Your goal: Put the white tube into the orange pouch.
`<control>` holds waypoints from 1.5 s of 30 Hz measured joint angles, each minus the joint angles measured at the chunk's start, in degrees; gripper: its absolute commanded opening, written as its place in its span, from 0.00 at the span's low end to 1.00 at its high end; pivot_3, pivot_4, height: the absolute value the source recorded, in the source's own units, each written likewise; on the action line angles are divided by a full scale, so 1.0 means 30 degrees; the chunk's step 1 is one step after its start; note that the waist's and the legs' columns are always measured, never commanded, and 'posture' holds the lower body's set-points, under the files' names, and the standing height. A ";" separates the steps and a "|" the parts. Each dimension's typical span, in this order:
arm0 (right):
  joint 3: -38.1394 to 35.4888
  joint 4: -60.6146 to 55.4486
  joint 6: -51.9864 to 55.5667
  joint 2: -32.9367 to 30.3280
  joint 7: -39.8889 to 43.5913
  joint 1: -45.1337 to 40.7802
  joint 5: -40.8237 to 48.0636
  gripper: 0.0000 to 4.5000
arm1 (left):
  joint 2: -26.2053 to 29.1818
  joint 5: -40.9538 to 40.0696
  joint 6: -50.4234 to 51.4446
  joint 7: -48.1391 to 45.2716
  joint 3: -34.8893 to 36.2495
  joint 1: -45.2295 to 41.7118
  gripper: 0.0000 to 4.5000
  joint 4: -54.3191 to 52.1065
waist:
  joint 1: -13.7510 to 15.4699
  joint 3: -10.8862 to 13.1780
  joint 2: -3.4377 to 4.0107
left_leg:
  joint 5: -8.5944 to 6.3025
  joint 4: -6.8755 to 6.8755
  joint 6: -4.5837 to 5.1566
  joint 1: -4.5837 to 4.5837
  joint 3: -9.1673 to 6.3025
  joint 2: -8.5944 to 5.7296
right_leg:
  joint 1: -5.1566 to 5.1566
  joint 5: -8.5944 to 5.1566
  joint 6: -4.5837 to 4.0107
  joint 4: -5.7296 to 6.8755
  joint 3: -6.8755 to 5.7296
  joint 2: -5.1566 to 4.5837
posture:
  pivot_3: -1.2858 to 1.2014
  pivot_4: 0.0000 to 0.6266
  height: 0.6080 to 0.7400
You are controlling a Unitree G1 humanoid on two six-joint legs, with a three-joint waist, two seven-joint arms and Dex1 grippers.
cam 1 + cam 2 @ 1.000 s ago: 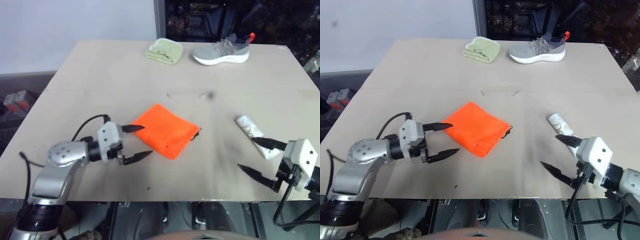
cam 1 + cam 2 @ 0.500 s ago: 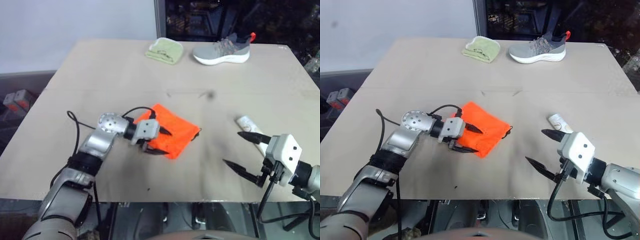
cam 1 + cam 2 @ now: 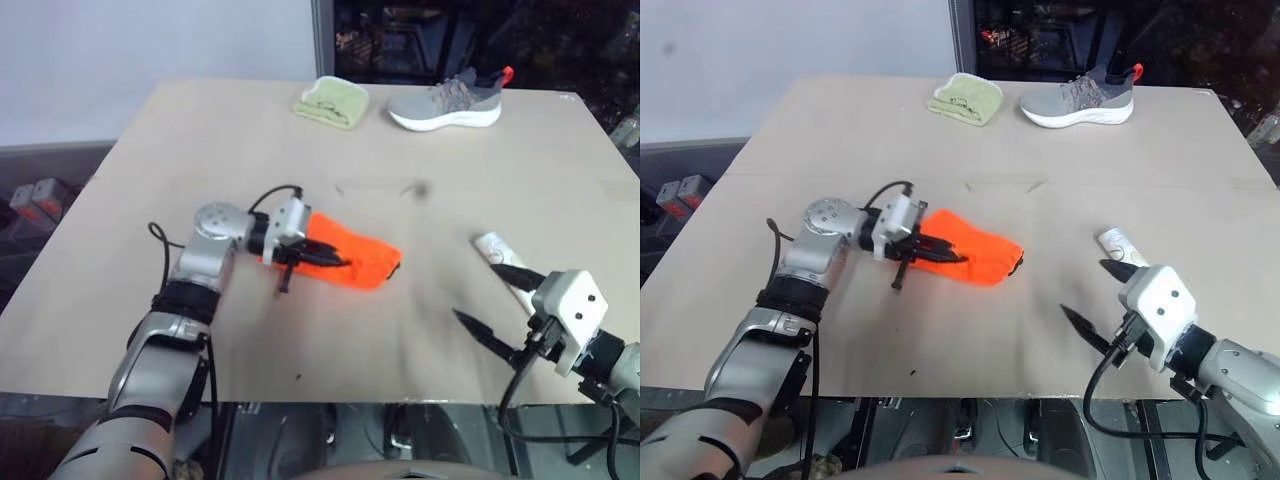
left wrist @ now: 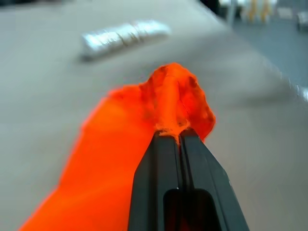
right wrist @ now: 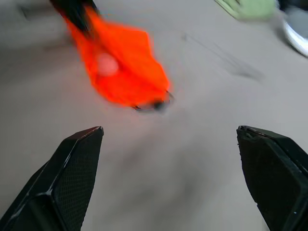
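At the centre-left of the head view, the left gripper [image 3: 318,257] has its fingers pressed together on a fold of the orange pouch [image 3: 360,257], the fabric bunched into a small peak at the tips, as the left wrist view [image 4: 175,103] makes plain. The pouch lies crumpled on the table [image 3: 300,150] in mid-frame, its drawstring edge turned toward the right. At the lower right, the right gripper [image 3: 500,305] hangs with its fingers spread wide, holding nothing. The white tube [image 3: 497,252] lies flat on the table just above that gripper in the frame, well apart from the pouch.

The risk, as I judge it, is the pinch itself: it seems to catch both layers of cloth together, which would keep the mouth closed. The grip is also at the end away from the drawstring, so lifting could leave the opening hanging down. The thin fold might also slip free.
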 measured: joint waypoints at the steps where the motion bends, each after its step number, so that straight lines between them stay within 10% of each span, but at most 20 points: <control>1: 0.0088 0.0181 0.0466 -0.0055 -0.0360 -0.0065 -0.0252 1.00 | 0.0117 -0.0260 0.0533 0.0138 0.0245 0.0042 0.00 -0.0312 | 0.0000 0.0000 0.0000 | 0.0000 0.0017 0.0000 0.0002 0.0002 -0.0001 | 0.0001 0.0000 -0.0001 0.0012 0.0002 -0.0002 | 0.52 0.24 1.00; 14: 0.2853 0.9770 0.3916 0.1482 -0.2985 -0.6430 -0.2525 1.00 | 0.0550 -0.0830 0.3186 0.2288 0.1578 0.1970 0.00 -0.3653 | -0.0421 -0.0004 -0.0007 | -0.0004 0.0108 0.0007 0.0017 0.0020 0.0003 | -0.0008 -0.0032 -0.0055 0.0127 0.0050 -0.0004 | 0.52 0.24 1.00; 22: 0.3100 1.1013 0.3942 0.1517 -0.2640 -0.7481 -0.2840 0.44 | 0.0541 -0.0856 0.3755 0.3050 0.1622 0.2147 0.00 -0.4357 | -0.0395 -0.0008 -0.0012 | -0.0005 0.0111 0.0007 0.0020 0.0028 0.0004 | -0.0008 0.0002 0.0002 0.0133 0.0059 -0.0005 | 0.52 0.24 1.00; 45: 0.8908 0.4143 0.4653 -0.0465 0.1588 -0.9597 -0.1092 0.44 | 0.1256 -0.1310 0.4968 0.3781 0.1900 0.2764 0.00 -0.6042 | -0.0389 0.0008 -0.0001 | -0.0085 0.0206 0.0125 -0.0024 0.0082 -0.0005 | -0.0041 -0.0038 -0.0061 0.0136 0.0104 -0.0031 | 0.52 0.24 1.00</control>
